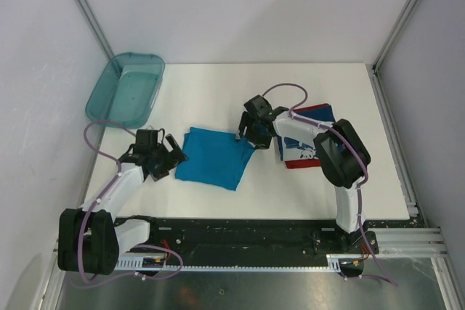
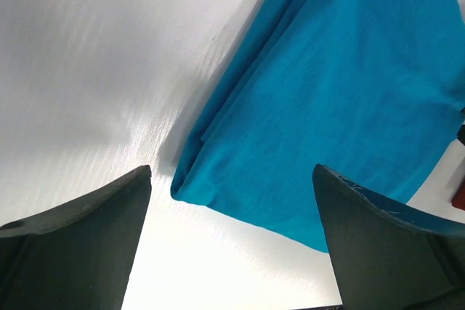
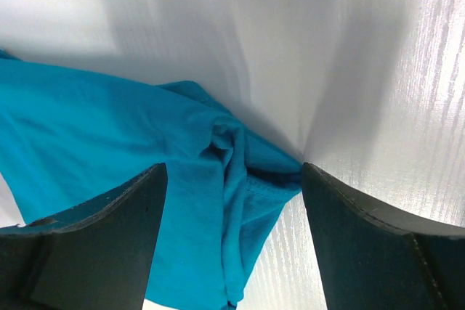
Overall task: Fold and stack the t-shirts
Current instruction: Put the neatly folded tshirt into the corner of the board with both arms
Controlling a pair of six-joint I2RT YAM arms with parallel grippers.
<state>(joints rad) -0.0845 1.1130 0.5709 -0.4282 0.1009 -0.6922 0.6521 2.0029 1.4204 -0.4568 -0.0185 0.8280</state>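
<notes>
The left gripper [image 1: 174, 153] gapes wide just left of the teal t-shirt [image 1: 214, 157]. The right gripper [image 1: 245, 138], also wide, straddles its bunched right corner. The dark blue t-shirt [image 1: 299, 155] lies right; its print is unreadable.

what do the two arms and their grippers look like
The left arm and right arm have white links and bulky black joints, each trailing a lilac cable. The left gripper and right gripper are black, with broad wedge-shaped fingers.

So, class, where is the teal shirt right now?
In the top view, the teal shirt lies folded mid-table between the left gripper and the right gripper, with the printed shirt just to its right.
</notes>
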